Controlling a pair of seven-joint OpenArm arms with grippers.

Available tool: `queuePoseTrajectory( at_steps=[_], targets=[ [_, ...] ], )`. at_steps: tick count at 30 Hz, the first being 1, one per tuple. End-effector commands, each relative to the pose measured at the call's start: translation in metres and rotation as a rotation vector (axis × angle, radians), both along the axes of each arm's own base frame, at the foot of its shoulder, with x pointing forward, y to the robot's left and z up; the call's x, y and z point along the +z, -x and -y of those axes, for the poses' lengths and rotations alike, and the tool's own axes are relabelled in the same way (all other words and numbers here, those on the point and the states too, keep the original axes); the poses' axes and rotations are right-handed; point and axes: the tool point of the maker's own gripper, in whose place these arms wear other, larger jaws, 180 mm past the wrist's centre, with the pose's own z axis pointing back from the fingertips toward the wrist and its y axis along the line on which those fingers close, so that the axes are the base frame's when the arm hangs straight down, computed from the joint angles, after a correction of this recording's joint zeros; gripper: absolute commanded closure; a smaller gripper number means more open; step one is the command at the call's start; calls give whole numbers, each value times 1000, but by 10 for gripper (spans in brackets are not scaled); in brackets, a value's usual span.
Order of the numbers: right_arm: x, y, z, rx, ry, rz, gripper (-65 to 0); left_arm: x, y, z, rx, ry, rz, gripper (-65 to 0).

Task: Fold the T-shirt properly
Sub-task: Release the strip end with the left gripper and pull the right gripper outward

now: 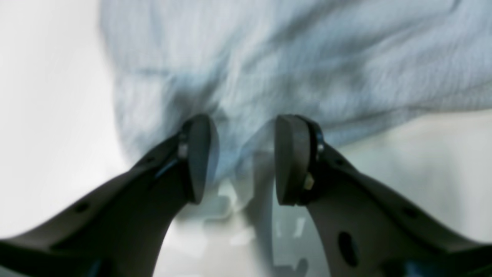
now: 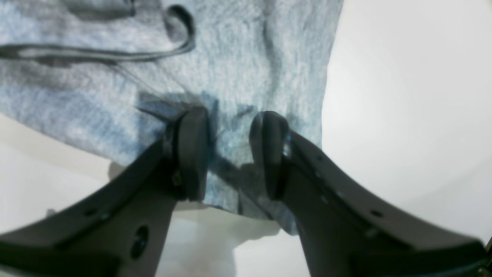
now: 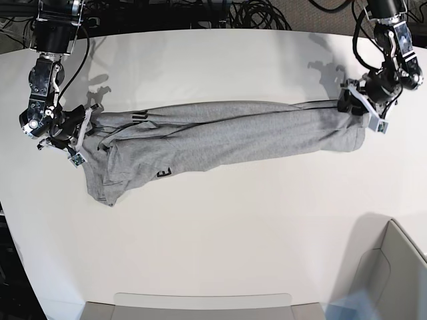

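The light grey T-shirt point(image 3: 227, 133) lies stretched in a long wrinkled band across the white table point(image 3: 220, 233). Black lettering point(image 3: 165, 174) shows near its front left. My left gripper point(image 3: 350, 103) is at the band's right end. In the left wrist view the blurred cloth point(image 1: 307, 57) spreads beneath the left gripper's open jaws. My right gripper point(image 3: 79, 132) is at the band's left end. In the right wrist view the right gripper point(image 2: 230, 154) is part open over the cloth point(image 2: 250, 57), whose edge lies on the table.
Black cables point(image 3: 253, 10) lie beyond the table's far edge. A pale bin point(image 3: 393, 267) stands at the front right corner. A flat grey tray edge point(image 3: 200, 300) runs along the front.
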Motion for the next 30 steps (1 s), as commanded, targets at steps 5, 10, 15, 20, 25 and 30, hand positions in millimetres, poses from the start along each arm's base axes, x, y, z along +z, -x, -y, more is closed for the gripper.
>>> queuePoseTrajectory(
  at_steps=[5, 10, 15, 20, 25, 30],
  targets=[
    [13, -1, 3, 24, 72, 8, -231, -2, 14, -13, -4, -88, -92, -270],
    [41, -3, -15, 64, 104, 91, -231, 14, -7, -13, -27, -114, -79, -267],
    [72, -5, -8, 55, 182, 142, -231, 66, -23, -23, -31, -216, 18, -267],
    [80, -5, 1, 17, 196, 151, -231, 103, -23, -28, -13, -298, 52, -270],
    [78, -4, 0, 20, 194, 147, -231, 114, -52, -23, 24, -256, 99, -344],
    [78, -4, 0, 20, 192, 147, -231, 109, -73, -22, 58, -184, 110, -394]
  ],
)
